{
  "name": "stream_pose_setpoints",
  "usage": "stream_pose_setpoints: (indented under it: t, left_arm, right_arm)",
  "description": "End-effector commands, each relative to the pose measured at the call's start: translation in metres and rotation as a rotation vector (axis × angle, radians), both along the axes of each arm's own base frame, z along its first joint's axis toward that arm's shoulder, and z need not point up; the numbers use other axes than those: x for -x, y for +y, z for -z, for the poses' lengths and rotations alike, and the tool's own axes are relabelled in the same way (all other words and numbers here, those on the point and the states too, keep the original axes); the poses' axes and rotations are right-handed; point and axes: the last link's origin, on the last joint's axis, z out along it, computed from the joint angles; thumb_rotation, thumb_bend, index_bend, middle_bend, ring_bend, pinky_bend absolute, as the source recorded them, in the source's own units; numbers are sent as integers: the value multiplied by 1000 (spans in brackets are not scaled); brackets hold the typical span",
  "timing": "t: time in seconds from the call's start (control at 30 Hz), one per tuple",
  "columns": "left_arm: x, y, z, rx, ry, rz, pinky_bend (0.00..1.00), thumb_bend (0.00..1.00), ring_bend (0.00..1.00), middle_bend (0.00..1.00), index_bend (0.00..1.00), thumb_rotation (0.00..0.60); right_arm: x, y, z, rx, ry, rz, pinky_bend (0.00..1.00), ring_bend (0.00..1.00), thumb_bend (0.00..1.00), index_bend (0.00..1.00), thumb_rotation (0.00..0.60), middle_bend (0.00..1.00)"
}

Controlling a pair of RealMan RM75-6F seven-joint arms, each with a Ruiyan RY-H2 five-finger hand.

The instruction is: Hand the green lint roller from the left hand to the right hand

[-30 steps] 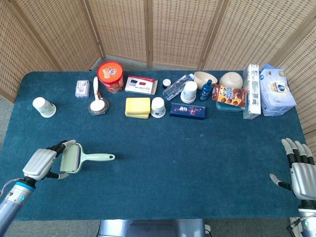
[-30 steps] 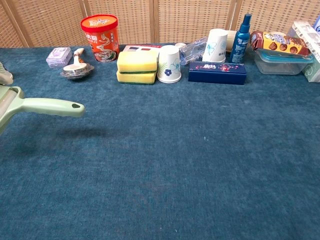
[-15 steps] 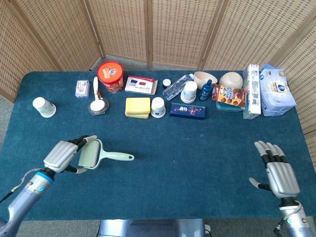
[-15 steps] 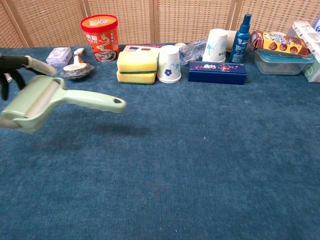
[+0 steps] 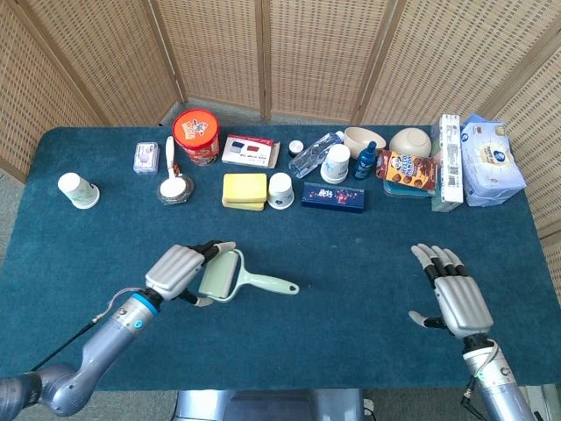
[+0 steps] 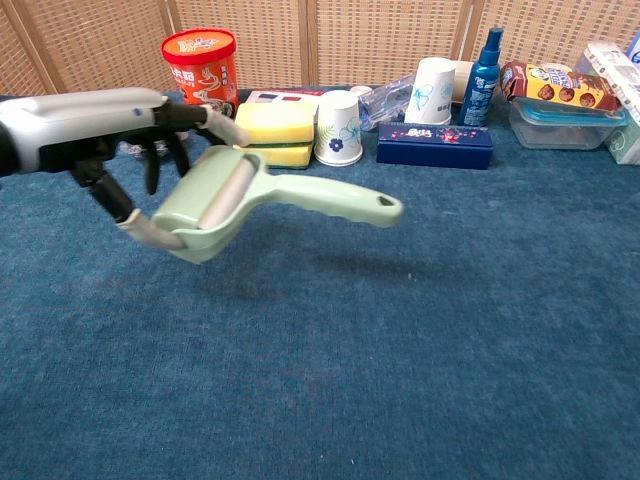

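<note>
The green lint roller (image 5: 232,278) (image 6: 240,198) hangs above the blue tablecloth, held by its roller head in my left hand (image 5: 182,270) (image 6: 95,125). Its handle (image 5: 273,284) (image 6: 335,200) points right, toward the table's middle. My right hand (image 5: 454,298) hovers open over the right part of the table, fingers spread, well apart from the roller. The chest view does not show the right hand.
Along the back of the table (image 5: 351,254) stand a red tub (image 5: 195,135), yellow sponges (image 5: 244,189), a paper cup (image 5: 280,189), a dark blue box (image 5: 333,196), bottles, bowls and tissue packs (image 5: 491,160). A lone paper cup (image 5: 77,189) sits far left.
My left hand has carried the roller to the right, toward the table's middle. My right hand has moved left and further in over the table.
</note>
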Motion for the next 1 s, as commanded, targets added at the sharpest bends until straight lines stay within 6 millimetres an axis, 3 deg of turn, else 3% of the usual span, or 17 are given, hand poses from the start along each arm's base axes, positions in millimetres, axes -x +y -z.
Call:
stream_pose_setpoints:
  t: [0.03,0.27,0.53,1.0]
  left_arm:
    - [-24,0,9,12,-21,30,444,0,316,339,134,600]
    - [-58,4,31,29,-52,45,444,0,316,339,139,600]
    - [-83,4,44,2,-56,66,444,0,316,339,144,600]
    - [-103,-2,65,-31,-52,74,444,0,316,339,144,600]
  right_arm:
    - [-6,-2,5,-18,-13,-4,0,0,0,0,600,0]
    - [-22,-6,16,-57,-43,-9,0,0,0,0,600,0]
    - [-36,-6,28,-106,-65,-9,0,0,0,0,600,0]
    - [-59,-13,46,-119,-51,80,0,0,0,0,600,0]
